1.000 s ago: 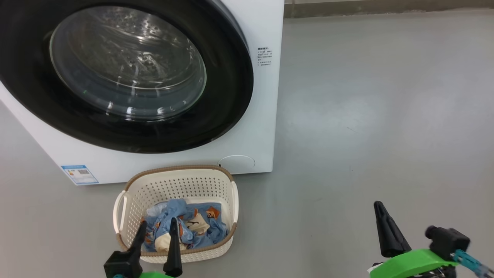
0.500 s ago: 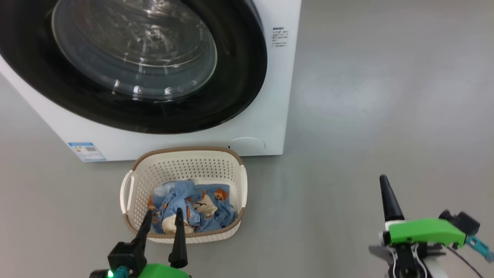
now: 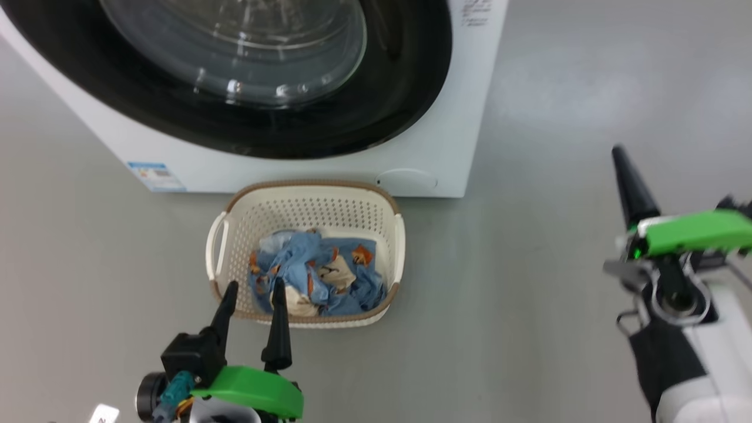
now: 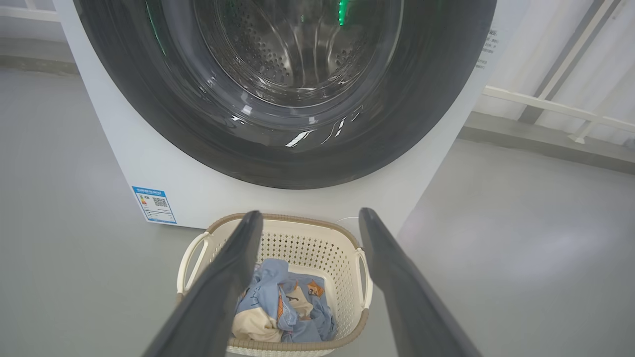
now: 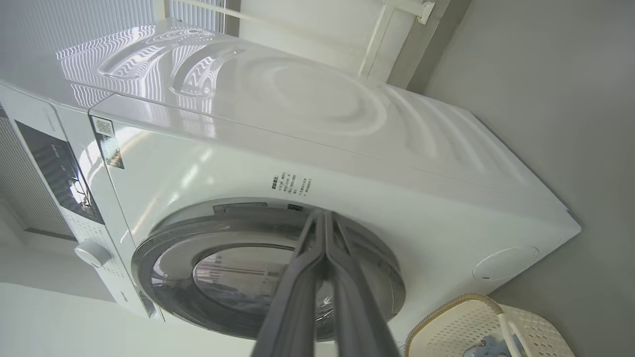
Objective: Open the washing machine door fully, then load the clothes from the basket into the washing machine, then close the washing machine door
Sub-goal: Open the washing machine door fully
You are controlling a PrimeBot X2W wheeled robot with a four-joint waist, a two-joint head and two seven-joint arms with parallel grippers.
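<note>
While the washing machine door (image 3: 382,88) sits shut on its frame, right gripper (image 3: 618,154): two fingers pressed together into one spike, holding nothing.
Left gripper (image 3: 254,286): fingers spread wide, nothing between them, poised at the near rim of the basket (image 3: 311,185).
Clothes (image 3: 320,279): bunched low inside the basket, at 3 o'clock from the left fingertips and near.
Basket's place: on the floor (image 3: 558,264), just before the washing machine (image 3: 435,153), at 6 o'clock under the door.
Door from the fingers: at 10 o'clock from the right gripper in the head view, well apart. In the right wrist view the closed tips line up with the door's black rim on the side nearest that arm.
Door's axis: round, so none — its face stands upright toward the robot.
Nearer arm: left for the basket. By my judgement the right is better placed for the door's edge, which has to come first.
Writing: blue label sticker (image 3: 156,176) at 7 o'clock of the door and small dark print (image 5: 290,183) at its 3 o'clock — both too small to read; no brand legible.
</note>
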